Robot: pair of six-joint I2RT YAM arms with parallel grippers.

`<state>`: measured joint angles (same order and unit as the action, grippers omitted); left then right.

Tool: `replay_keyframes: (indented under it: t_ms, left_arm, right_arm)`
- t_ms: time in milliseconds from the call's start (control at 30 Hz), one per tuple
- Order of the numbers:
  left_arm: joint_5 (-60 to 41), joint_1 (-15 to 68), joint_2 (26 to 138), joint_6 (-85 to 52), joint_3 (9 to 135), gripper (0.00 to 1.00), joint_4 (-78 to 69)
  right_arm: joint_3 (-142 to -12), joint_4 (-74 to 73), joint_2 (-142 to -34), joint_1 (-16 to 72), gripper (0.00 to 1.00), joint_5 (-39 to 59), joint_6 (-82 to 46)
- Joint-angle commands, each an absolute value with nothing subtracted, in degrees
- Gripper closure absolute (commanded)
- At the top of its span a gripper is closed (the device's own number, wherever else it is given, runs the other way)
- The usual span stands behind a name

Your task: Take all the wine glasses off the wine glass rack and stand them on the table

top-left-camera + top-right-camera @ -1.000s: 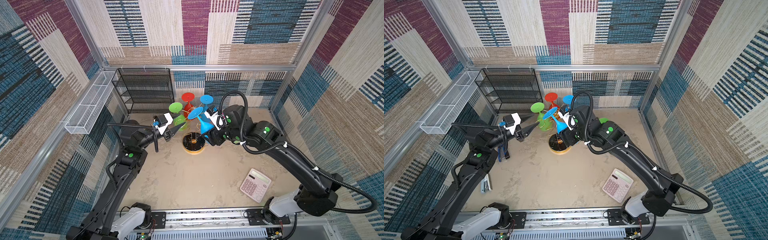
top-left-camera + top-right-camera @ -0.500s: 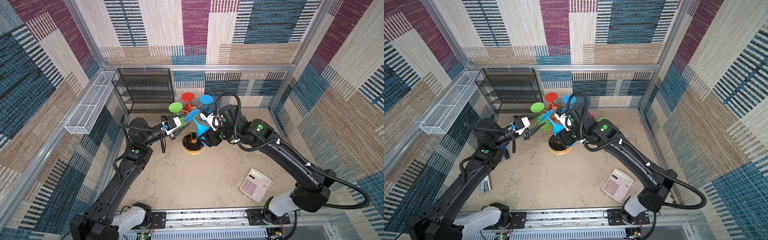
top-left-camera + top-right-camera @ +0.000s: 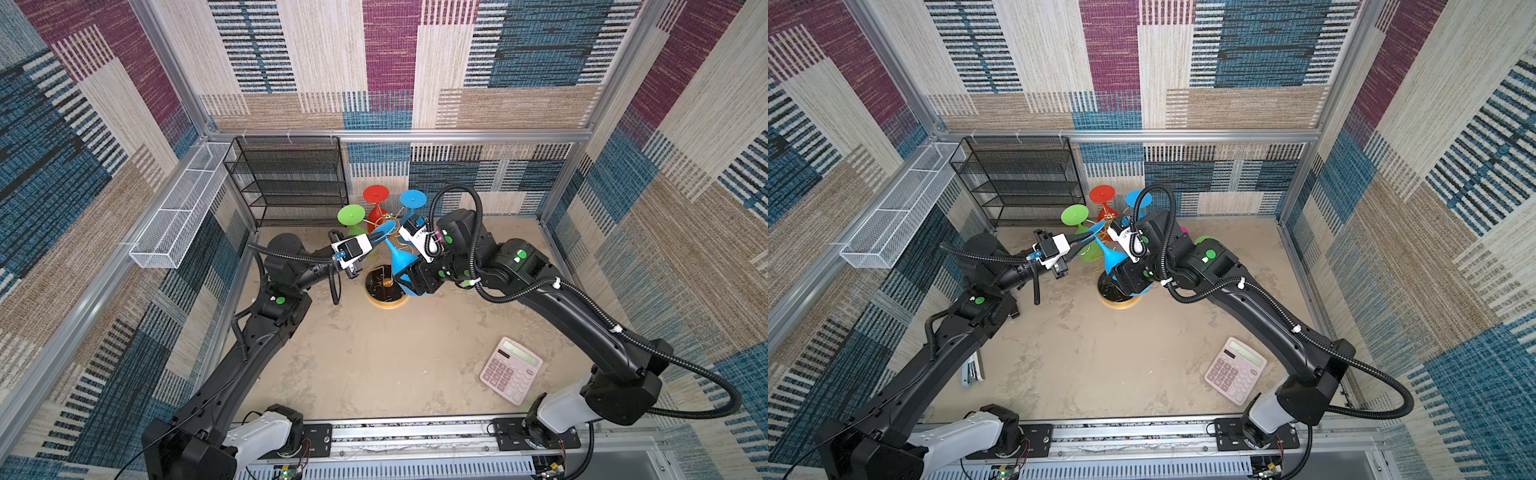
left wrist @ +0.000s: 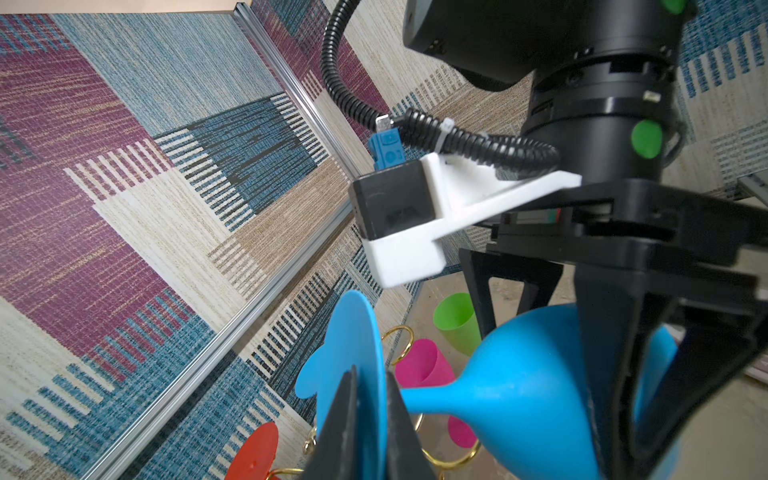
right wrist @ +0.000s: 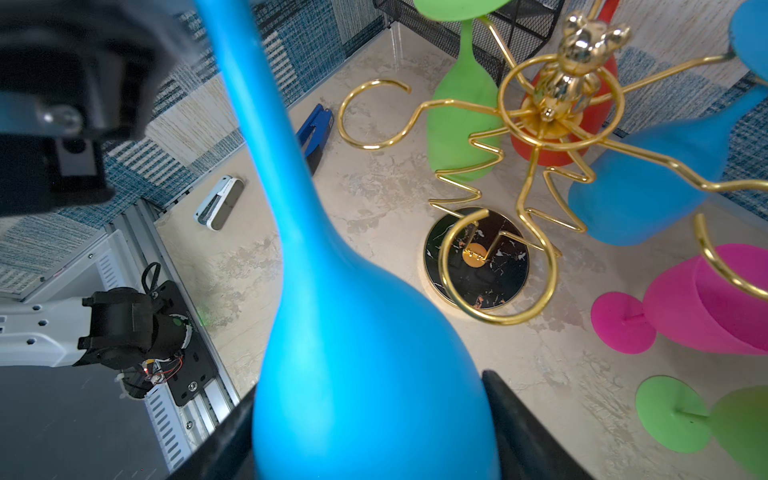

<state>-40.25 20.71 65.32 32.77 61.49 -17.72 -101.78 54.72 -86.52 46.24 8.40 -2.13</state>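
A blue wine glass [image 3: 398,258] [image 3: 1109,257] hangs upside down and tilted beside the wine glass rack [image 3: 384,291] [image 3: 1115,300], a gold wire stand on a round black base. My right gripper [image 5: 370,390] is shut on its bowl [image 4: 519,382]. My left gripper [image 4: 370,374] is shut on the glass's flat foot [image 4: 353,332]. In the right wrist view the stem [image 5: 257,124] stands apart from the rack's gold loops [image 5: 494,270]. In both top views the two grippers, left [image 3: 376,237] and right [image 3: 409,277], meet at the glass.
Green [image 3: 351,216], red [image 3: 376,195] and blue [image 3: 412,199] glasses hang on the rack. A pink glass [image 5: 706,303] and a green one [image 5: 706,419] stand on the floor beside it. A black mesh shelf [image 3: 291,178] and white basket [image 3: 178,212] stand behind; a calculator [image 3: 511,370] lies front right.
My left gripper has moved right to the blue glass and shut on its foot. The right gripper has kept its hold on the bowl and shifted slightly left.
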Motion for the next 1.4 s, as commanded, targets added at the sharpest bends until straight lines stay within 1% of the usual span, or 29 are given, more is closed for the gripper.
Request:
replay_keyframes:
  t_ms: [0, 33, 100, 233, 267, 333, 500, 700, 767, 1000, 1200, 1367]
  left_arm:
    - [-38.6, 21.0, 65.4, 32.5, 62.1, 1.0, -20.1]
    - [-38.4, 21.1, 65.3, 32.3, 62.1, 1.0, -20.2]
    - [-37.7, 21.2, 65.2, 31.8, 62.3, 1.0, -20.4]
    - [-34.6, 21.3, 64.9, 28.7, 62.6, 1.0, -21.0]
    - [-33.8, 21.3, 64.7, 27.3, 62.7, 1.0, -20.9]
    - [-30.4, 21.3, 64.3, 24.2, 63.2, 1.0, -20.1]
    - [-24.5, 21.3, 63.0, 15.6, 65.6, 1.0, -12.4]
    - [-16.9, 21.3, 62.5, -1.2, 69.2, 1.0, 0.0]
    - [-16.2, 21.3, 62.8, -6.6, 70.9, 1.0, 4.0]
    - [-18.0, 20.8, 64.7, -23.7, 74.6, 1.0, 11.5]
    - [-25.2, 19.8, 67.2, -35.2, 75.8, 1.0, 11.4]
    - [-29.0, 19.5, 67.7, -39.4, 75.6, 1.0, 9.4]
  right_arm:
    - [-101.4, 53.4, -85.9, 46.4, 0.51, 9.7, -0.9]
    - [-101.0, 53.0, -85.7, 46.4, 0.49, 10.1, -0.9]
    - [-100.6, 52.1, -85.1, 46.4, 0.42, 10.6, -1.2]
    - [-98.3, 48.1, -82.6, 46.4, 0.13, 12.2, -2.0]
    - [-97.5, 46.4, -81.6, 46.3, 0.07, 12.5, -2.4]
    - [-95.9, 42.9, -79.3, 46.3, 0.01, 12.4, -3.0]
    - [-88.9, 31.4, -71.9, 45.8, 0.01, 10.2, -3.7]
    - [-75.4, 12.1, -59.0, 44.1, 0.01, 8.0, -3.9]
    - [-70.3, 6.1, -55.0, 43.6, 0.01, 7.4, -3.7]
    - [-58.3, -7.5, -47.4, 42.8, 0.01, 6.9, -2.1]
    - [-49.4, -16.0, -43.3, 42.6, 0.01, 8.7, -0.9]
    - [-45.1, -20.2, -42.8, 42.6, 0.01, 11.1, 1.4]
